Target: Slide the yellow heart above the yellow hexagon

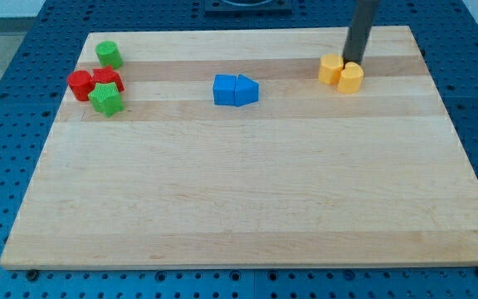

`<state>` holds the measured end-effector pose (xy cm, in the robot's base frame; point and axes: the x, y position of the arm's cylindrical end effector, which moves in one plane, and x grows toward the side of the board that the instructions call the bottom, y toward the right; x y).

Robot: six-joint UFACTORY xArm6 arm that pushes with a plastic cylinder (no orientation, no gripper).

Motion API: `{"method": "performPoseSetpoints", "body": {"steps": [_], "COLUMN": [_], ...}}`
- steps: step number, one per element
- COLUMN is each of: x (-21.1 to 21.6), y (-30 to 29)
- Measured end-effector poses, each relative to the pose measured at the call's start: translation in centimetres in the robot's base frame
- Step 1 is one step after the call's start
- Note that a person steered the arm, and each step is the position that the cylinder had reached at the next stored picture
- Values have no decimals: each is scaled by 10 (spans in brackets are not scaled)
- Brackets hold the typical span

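My tip [354, 61] comes down from the view's top and ends right behind the two yellow blocks, touching or nearly touching both; being a bare rod, it has no jaws to spread or close. Taking the wooden board [239, 208] as landmark: the yellow heart [331, 69] and yellow hexagon [350, 77] sit pressed together near its top-right corner, heart on the right, with only a narrow strip to the top edge. The blue cube [226, 90] and blue wedge-like block [246, 90] touch at upper centre. Near the top-left corner cluster a green cylinder [109, 55], red cylinder [80, 85], red block [107, 80] and green star [105, 100]. The board's lower half lies open.
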<state>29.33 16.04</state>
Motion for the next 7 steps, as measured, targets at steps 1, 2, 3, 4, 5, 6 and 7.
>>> {"method": "performPoseSetpoints", "body": {"steps": [1,2,3,4,5,6,7], "x": [-57,-69,-77,-100,-102,-101,-102], "y": [-7,-41,-24,-24,-24,-25,-25]}}
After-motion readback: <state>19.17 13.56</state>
